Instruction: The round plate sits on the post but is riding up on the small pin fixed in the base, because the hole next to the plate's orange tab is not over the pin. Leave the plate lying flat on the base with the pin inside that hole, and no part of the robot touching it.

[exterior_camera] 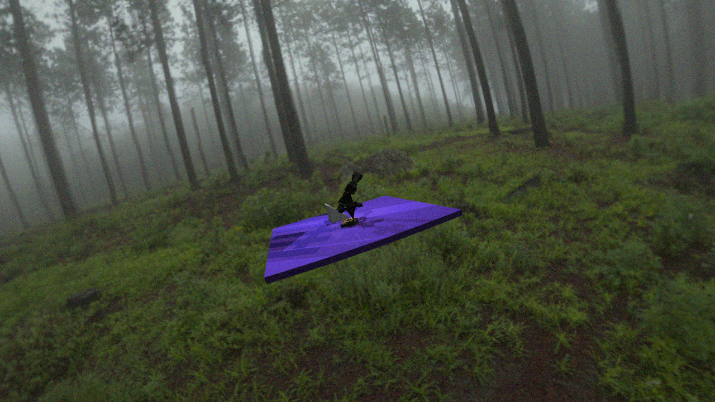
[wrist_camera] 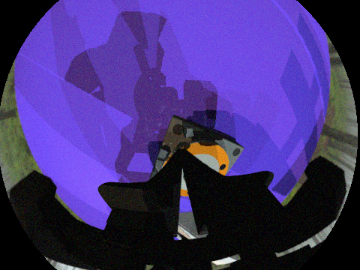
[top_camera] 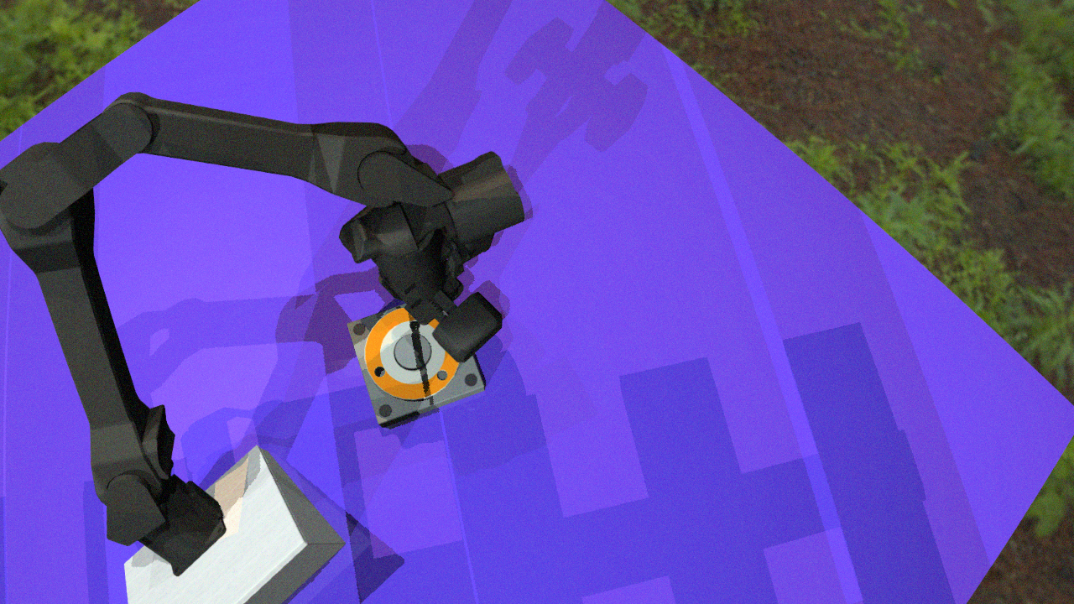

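Gripper (top_camera: 430, 314) of mine pressed together, pinching nothing, tips low over the upper right rim of the round orange plate (top_camera: 390, 375). Plate sits around the grey centre post (top_camera: 412, 352) on the square grey metal base (top_camera: 389, 412), on the purple desk (top_camera: 675, 262). Can't tell whether tips touch it.

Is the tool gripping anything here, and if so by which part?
Nothing is held. The tool is shut with nothing between its fingers, its tips at the upper edge of the orange round plate.
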`<state>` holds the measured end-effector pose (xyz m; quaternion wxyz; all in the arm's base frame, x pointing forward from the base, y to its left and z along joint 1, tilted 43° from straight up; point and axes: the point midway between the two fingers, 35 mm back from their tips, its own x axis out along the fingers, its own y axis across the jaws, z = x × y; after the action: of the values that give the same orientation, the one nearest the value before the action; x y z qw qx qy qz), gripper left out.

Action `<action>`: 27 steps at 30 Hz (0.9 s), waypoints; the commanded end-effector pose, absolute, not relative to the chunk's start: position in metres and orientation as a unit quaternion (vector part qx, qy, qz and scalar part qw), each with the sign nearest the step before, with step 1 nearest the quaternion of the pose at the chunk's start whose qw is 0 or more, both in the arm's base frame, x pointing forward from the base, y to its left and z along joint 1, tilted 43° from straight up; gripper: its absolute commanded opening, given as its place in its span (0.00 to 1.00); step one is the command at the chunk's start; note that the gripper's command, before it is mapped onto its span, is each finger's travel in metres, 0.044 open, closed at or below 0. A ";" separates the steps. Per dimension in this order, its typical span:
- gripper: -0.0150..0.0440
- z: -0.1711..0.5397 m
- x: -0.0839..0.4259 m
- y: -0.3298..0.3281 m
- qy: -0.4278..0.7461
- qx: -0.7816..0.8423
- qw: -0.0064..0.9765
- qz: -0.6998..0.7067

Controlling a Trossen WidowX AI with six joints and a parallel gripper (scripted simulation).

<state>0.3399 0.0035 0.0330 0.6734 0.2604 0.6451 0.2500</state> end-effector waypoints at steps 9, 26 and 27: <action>0.25 0.039 0.330 0.012 0.648 0.264 0.668 0.252; 0.25 0.043 0.323 0.018 0.649 0.264 0.668 0.252; 0.25 0.043 0.323 0.019 0.649 0.264 0.668 0.252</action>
<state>0.3249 0.0165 0.0424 0.6688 0.2623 0.6484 0.2520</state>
